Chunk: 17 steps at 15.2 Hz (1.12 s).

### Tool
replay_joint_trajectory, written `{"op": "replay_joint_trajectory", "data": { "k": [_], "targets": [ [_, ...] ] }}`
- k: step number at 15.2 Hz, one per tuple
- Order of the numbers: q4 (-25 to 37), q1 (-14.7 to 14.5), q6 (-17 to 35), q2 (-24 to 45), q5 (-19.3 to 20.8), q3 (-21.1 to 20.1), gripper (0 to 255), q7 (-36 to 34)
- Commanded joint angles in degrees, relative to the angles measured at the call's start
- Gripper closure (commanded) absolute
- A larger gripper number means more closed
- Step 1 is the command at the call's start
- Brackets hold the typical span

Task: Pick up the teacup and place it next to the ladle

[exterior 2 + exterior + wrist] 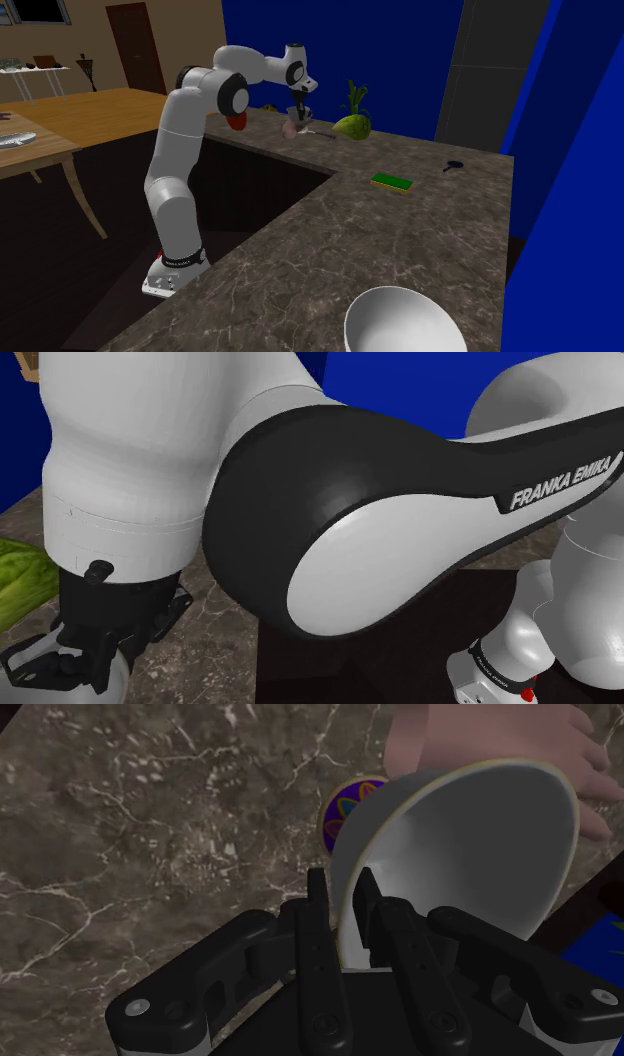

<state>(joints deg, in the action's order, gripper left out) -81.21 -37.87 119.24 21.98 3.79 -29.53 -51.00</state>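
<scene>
- We have the gripper [342,889] clamped on the teacup [470,854], with one finger inside the rim, one outside, and the white wall pinched between them.
- The teacup is tilted over the marble counter [150,854], beside a pink object [480,734]. In the second exterior view it is at the counter's far end, near a green vegetable [352,126].
- We judge the grasp made and the carry due. We cannot tell whether the cup is clear of the surface.
- The next move calls for a lift, then a traverse past the green sponge [392,182] toward the small dark thing we take for the ladle [454,165].
</scene>
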Motion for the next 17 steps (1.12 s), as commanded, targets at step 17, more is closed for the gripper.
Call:
{"op": "replay_joint_trajectory", "data": {
  "k": [17],
  "targets": [
    [-9.03, 0.59, 9.81, 0.89, 0.33, 0.43, 255, 0.42]
  ]
}}
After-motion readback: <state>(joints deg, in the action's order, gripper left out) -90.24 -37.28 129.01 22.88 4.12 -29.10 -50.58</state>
